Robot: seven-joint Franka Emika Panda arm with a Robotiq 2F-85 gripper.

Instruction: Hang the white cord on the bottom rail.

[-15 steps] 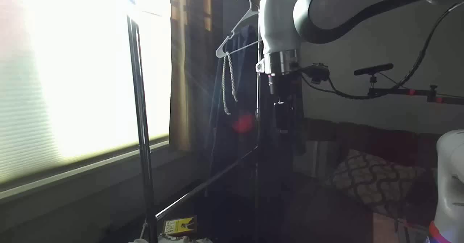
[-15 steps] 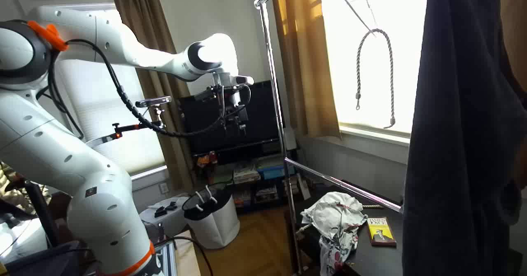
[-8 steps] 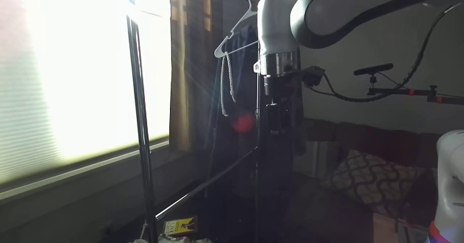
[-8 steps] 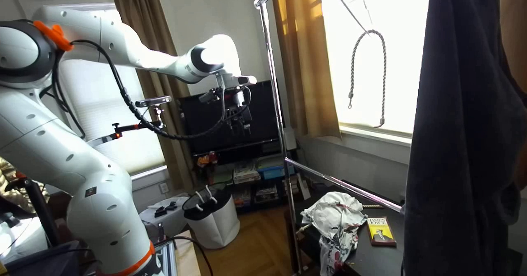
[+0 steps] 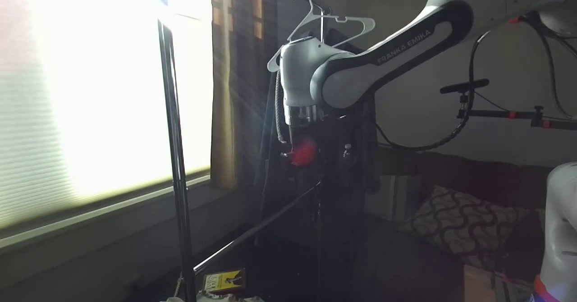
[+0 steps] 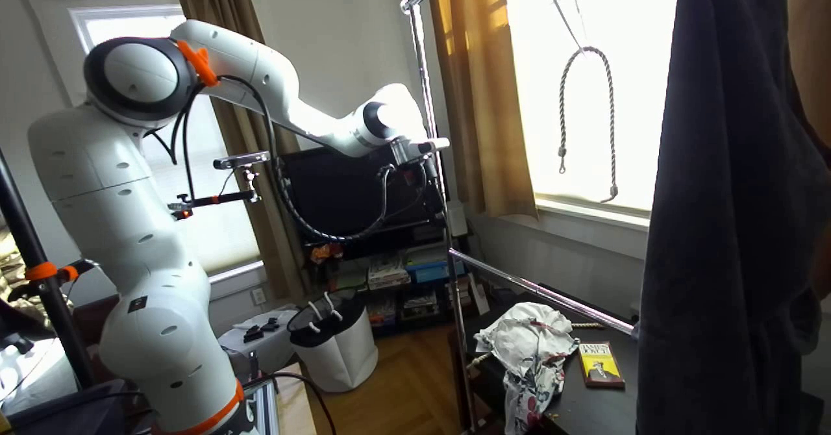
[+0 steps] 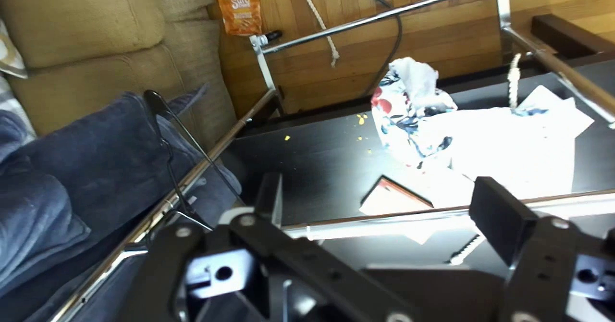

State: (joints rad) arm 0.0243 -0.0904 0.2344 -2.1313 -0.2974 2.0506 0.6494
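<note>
Three pieces of lettering can be read around me. FRANKA EMIKA stands in pale capitals on the dark stripe of my white robot arm (image 5: 404, 46). JAMES JOYCE is printed across the top of a yellow-fronted paperback book (image 6: 601, 365), above a dark figure; it lies on the black flat-topped table (image 6: 594, 406), just beside a crumpled white bundle (image 6: 527, 341) printed in red and dark tones. On the wooden floor (image 7: 447, 33) I make out Sun on a crinkled orange packet (image 7: 239, 10); the line beneath it is too small to read.

A thin, limp white cord (image 6: 589, 49) is draped over the lower bar of a rigid white triangular clothes hanger (image 5: 311, 17), well above the thin metal bottom rail (image 6: 539, 289) of the chrome garment rack (image 6: 423, 65). Against the bright window (image 6: 587, 123) it looks grey and twisted like rope, bent in a tall narrow arch with two strands hanging apart. One strand ends in a small loop; the other hangs lower and ends in a thicker binding with a bent tip. In an exterior view my arm hides part of the cord and a single strand shows; whether I touch it, I cannot tell.

My jaws stand wide: in the wrist view the two black pads (image 7: 500, 217) are well apart, the table showing beyond them.
</note>
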